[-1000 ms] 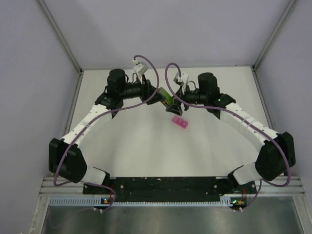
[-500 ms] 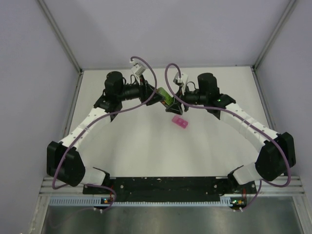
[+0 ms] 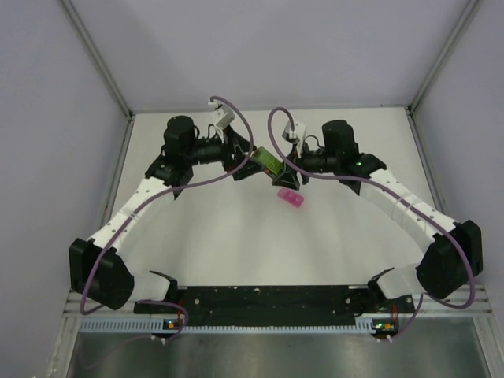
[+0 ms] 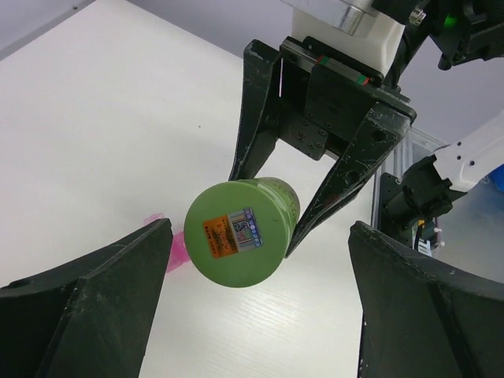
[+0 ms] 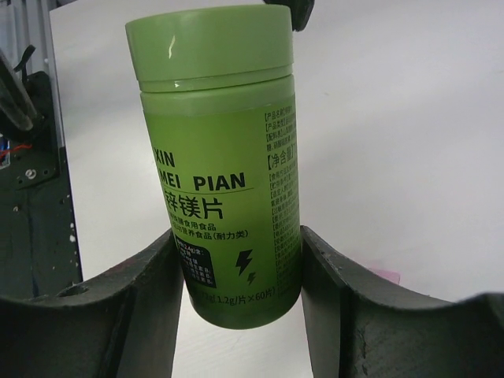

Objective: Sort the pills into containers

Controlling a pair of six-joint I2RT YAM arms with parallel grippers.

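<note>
Right claw clamped on the lower body of the green bottle, held off the table, cap facing left | left claw spread wide, touching nothing | pink pill box lies on the table nearby | I judge the bottle light, stiff, slick; I'd pinch the cap across its sides.

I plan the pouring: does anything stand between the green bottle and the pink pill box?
No object lies between the green bottle, held by the right gripper, and the pink pill box. The bottle's cap is on, though.
</note>
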